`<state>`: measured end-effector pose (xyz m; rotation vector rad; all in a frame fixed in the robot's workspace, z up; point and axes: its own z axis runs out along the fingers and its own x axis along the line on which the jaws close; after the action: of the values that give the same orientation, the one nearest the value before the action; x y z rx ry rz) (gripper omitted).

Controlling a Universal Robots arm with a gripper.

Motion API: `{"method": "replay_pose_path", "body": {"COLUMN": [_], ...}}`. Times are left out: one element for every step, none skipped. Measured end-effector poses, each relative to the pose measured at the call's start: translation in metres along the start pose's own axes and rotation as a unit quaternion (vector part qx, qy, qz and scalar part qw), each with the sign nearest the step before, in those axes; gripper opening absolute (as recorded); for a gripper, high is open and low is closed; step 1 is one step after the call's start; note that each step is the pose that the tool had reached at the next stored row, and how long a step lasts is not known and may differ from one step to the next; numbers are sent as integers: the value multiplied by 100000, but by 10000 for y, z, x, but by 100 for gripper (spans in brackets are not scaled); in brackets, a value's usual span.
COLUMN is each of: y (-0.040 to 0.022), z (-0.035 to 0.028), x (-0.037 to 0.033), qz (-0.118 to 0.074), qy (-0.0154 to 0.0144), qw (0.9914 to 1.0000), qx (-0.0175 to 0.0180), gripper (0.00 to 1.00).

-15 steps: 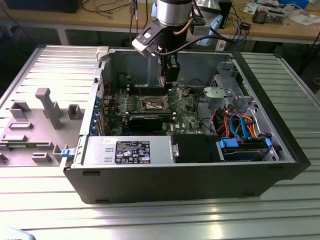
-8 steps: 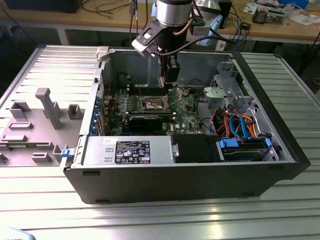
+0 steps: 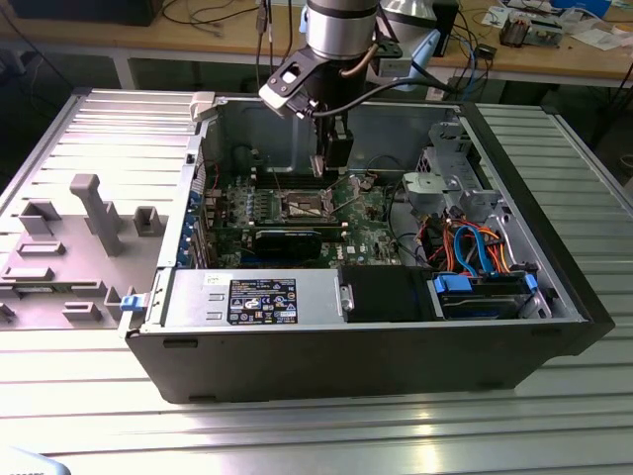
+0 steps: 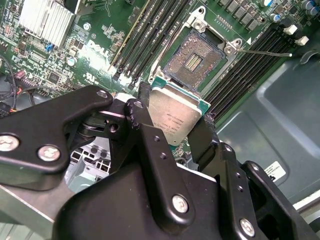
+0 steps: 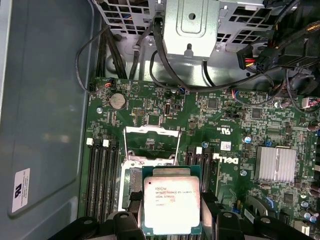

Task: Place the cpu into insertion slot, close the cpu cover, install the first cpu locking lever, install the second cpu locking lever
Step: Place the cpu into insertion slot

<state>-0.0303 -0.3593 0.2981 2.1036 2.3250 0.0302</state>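
Looks like step one to me: the hand point(image 4: 172, 120) is clamped on the one cpu point(image 5: 171, 204) by its edges, hovering close over the single insertion slot point(image 4: 195, 60), not in it yet. The one cpu cover point(image 5: 151, 131) stands flipped open. Seating it probably calls for squaring the chip up and lowering it flat.

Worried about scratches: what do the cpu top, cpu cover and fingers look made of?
The cpu: brushed silver-grey metal lid, likely; dull sheen. The cpu cover: bright bare sheet metal, thin glinting frame. The fingers: matte black, plastic or coated metal.
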Motion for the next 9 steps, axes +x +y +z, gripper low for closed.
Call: {"method": "replay_pose_path", "body": {"y": [0, 0, 0, 0, 0, 0, 0, 0, 0], "z": [2, 3, 6, 8, 11, 13, 14, 15, 18], "x": [0, 0, 0, 0, 0, 0, 0, 0, 0], "qz": [0, 1, -1, 0, -2, -1, 1, 0, -1], "qy": [0, -1, -1, -1, 0, -3, -2, -3, 1], "qw": [100000, 100000, 100000, 100000, 100000, 100000, 100000, 100000, 100000], "qx": [0, 0, -1, 0, -1, 1, 0, 1, -2], "gripper": [55, 55, 55, 55, 55, 55, 55, 55, 55]}}
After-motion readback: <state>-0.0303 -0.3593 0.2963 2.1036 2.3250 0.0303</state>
